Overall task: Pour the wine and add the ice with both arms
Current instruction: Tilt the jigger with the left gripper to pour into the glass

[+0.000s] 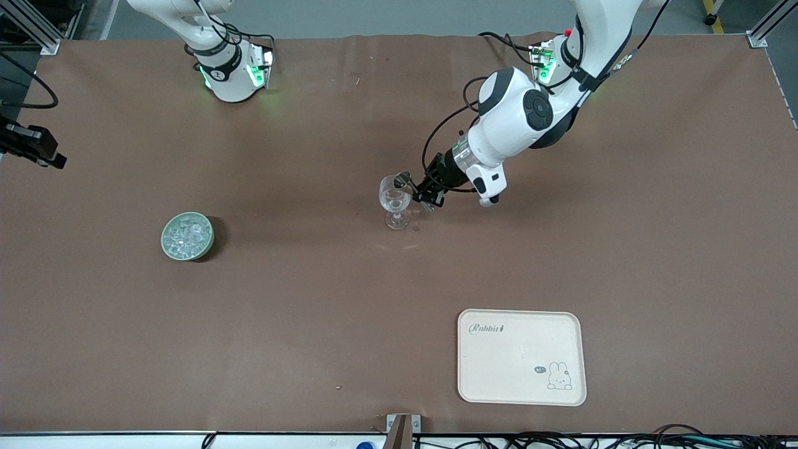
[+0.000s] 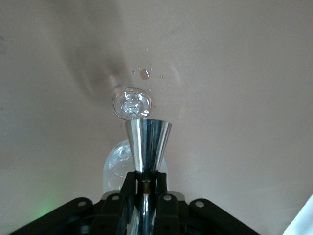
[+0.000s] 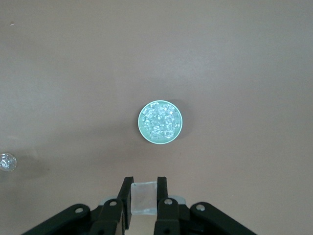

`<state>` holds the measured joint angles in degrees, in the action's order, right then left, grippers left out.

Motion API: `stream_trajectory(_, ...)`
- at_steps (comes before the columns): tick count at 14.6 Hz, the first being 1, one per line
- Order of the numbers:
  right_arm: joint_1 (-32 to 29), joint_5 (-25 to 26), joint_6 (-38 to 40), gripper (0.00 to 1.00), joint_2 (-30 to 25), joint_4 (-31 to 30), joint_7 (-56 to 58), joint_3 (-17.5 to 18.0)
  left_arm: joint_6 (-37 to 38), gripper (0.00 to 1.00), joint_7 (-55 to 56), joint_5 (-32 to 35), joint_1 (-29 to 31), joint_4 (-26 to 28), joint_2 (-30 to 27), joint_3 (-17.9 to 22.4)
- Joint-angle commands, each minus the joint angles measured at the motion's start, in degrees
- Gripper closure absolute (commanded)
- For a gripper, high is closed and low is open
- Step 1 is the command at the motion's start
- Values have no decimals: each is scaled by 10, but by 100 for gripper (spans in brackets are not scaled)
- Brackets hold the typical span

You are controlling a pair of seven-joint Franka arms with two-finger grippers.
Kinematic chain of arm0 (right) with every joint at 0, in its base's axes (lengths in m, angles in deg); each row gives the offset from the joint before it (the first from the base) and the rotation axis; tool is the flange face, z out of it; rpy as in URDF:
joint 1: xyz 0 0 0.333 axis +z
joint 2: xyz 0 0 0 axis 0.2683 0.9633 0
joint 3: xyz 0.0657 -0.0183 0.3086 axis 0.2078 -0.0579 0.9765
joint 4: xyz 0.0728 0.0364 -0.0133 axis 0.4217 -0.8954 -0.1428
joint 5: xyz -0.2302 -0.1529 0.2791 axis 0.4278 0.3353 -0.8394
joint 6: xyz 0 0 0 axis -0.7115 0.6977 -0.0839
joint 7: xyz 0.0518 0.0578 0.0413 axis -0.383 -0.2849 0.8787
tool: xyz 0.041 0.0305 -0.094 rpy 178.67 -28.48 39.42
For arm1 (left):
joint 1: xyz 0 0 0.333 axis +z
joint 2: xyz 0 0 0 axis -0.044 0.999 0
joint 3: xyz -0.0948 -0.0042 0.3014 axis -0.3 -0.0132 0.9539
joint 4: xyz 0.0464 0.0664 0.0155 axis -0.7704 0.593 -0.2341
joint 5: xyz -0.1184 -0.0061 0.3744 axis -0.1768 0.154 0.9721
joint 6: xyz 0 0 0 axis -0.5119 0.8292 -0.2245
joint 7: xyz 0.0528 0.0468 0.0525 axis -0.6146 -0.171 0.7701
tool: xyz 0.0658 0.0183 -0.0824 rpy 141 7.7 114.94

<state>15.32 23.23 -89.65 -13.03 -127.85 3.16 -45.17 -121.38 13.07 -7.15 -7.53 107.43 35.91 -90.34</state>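
A clear stemmed wine glass (image 1: 395, 202) stands mid-table. My left gripper (image 1: 430, 187) is beside its rim, shut on a silver metal jigger (image 1: 404, 181) tipped toward the glass. In the left wrist view the gripper (image 2: 145, 181) holds the jigger (image 2: 148, 144) by its narrow waist, over the glass (image 2: 132, 104). A green bowl (image 1: 187, 236) full of ice cubes sits toward the right arm's end. My right gripper (image 3: 144, 188) is high over the table, shut on one ice cube (image 3: 144, 197), with the bowl (image 3: 160, 122) below; it is at the left edge of the front view.
A cream tray (image 1: 521, 357) with a rabbit print lies near the front edge. Small liquid drops (image 2: 144, 74) spot the brown mat beside the glass. My black right gripper juts into the front view at the right arm's end.
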Motion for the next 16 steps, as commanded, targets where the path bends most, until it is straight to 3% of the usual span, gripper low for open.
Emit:
stream_trajectory(1, 0, -8, -2, 98, -10, -4, 2, 0, 26, 100, 27, 48, 5, -9, -6, -3)
stream_trajectory(5, 1, -8, -3, 98, -10, -4, 2, 0, 99, 100, 86, 146, 9, -51, -1, -3)
stream_trajectory(9, 0, -8, -3, 98, -10, -4, 2, 1, 109, 100, 88, 154, 11, -54, -2, -2)
stream_trajectory(12, 0, -8, -2, 98, -10, -4, 2, 1, 108, 100, 86, 123, 11, -51, -7, 4)
stream_trajectory(16, 2, -7, 1, 98, -10, -3, 1, 1, 103, 100, 5, -27, 11, -49, -21, 18)
